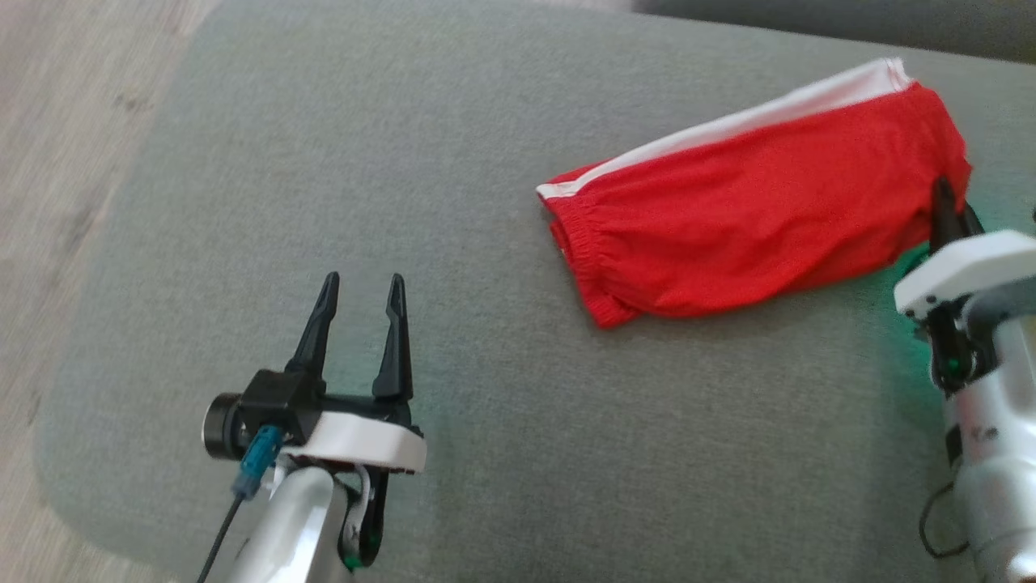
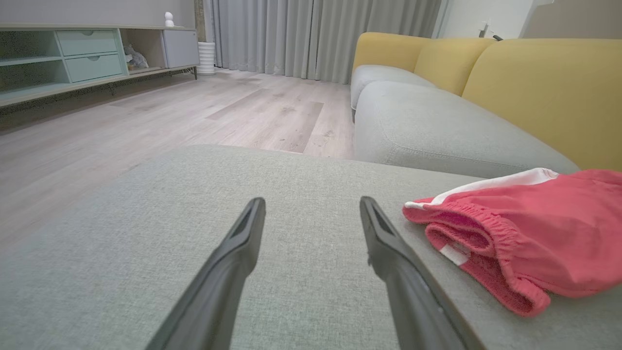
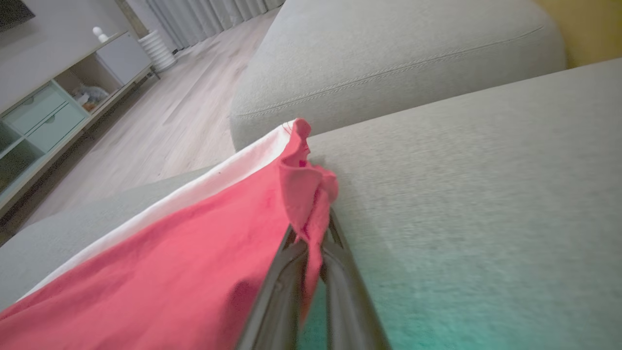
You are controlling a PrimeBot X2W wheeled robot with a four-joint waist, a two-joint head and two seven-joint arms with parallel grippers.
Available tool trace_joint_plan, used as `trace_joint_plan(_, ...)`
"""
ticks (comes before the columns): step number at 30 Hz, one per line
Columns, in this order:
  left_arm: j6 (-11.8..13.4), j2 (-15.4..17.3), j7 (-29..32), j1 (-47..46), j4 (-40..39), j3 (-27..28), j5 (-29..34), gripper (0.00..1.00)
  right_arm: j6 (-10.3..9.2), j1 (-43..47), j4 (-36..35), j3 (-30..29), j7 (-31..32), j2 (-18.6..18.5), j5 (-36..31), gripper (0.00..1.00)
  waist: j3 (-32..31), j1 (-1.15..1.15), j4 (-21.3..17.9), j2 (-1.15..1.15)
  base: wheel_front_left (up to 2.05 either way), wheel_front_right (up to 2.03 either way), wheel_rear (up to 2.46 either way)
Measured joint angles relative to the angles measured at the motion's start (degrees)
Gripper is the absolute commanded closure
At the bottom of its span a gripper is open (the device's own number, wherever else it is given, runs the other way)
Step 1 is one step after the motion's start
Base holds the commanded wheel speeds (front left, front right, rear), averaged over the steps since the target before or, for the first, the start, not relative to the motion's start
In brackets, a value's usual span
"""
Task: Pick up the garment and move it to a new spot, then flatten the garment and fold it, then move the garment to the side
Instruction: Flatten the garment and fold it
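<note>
The red garment (image 1: pixel 761 219) lay on the grey seat cushion (image 1: pixel 405 162) in the upper right of the head view, stretched slantwise from the frame's centre toward the upper right corner. A white stripe (image 1: pixel 728 125) ran along its upper edge, and its gathered elastic waistband (image 1: pixel 579 235) faced the middle of the frame.

The right pincer (image 1: pixel 943 190) stood at the right edge of the head view, against the garment's right end. In the right wrist view its 2 dark fingers (image 3: pixel 340 272) were pressed nearly together at the bottom centre, with a bunched fold of red cloth caught between them and rising above the tips. The rest of the cloth spread to the lower left of that view.

The left pincer (image 1: pixel 363 279) sat in the lower left of the head view, well apart from the garment. Its fingers were spread wide with nothing between them, pointing up the frame over bare cushion. In the left wrist view the garment lay to the right of them.

Pale wood floor (image 2: pixel 194 112) showed in the upper left of the left wrist view, with a low cabinet (image 2: pixel 73 58) at the far left, grey curtains (image 2: pixel 316 34) at the top centre and yellow backrests (image 2: pixel 534 87) at the upper right.
</note>
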Motion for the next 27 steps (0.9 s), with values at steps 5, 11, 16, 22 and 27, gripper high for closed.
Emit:
trace_joint_plan(5, -0.48, 0.01, 0.0, 1.35, 0.1, 0.47, 0.51, 0.0, 0.0, 3.81, -2.15, -1.15, -0.69, -0.48, 1.18, 1.0, -2.06, 0.0, -1.91, 0.0, 0.0, 0.0, 0.0)
trace_joint_plan(11, -0.69, 0.03, 0.0, 3.18, 0.21, 0.87, 0.9, 0.0, 0.0, 9.3, -2.5, -9.13, -0.85, 0.04, -1.36, 1.0, -4.56, -0.01, -3.68, 0.0, 0.0, 0.0, 0.0)
trace_joint_plan(16, -0.99, 0.05, 0.0, 4.6, 0.56, 0.94, 1.49, 0.0, 0.0, 12.99, -5.75, -12.23, 0.27, 2.92, -3.69, 1.0, -5.76, 0.0, -4.68, 0.0, 0.0, 0.0, 0.0)
trace_joint_plan(22, -1.48, 0.07, 0.0, 4.59, 1.26, 0.79, 1.92, 0.0, 0.0, 13.02, -9.68, -13.38, 0.78, 4.54, -3.7, 1.0, -5.8, 0.01, -4.2, 0.0, 0.0, 0.0, 0.0)
trace_joint_plan(27, -1.71, 0.07, 0.0, 4.59, 1.98, 0.67, 2.43, 0.0, 0.0, 12.73, -12.06, -11.54, 0.44, 5.64, -2.77, 1.0, -6.53, 0.01, -3.47, 0.0, 0.0, 0.0, 0.0)
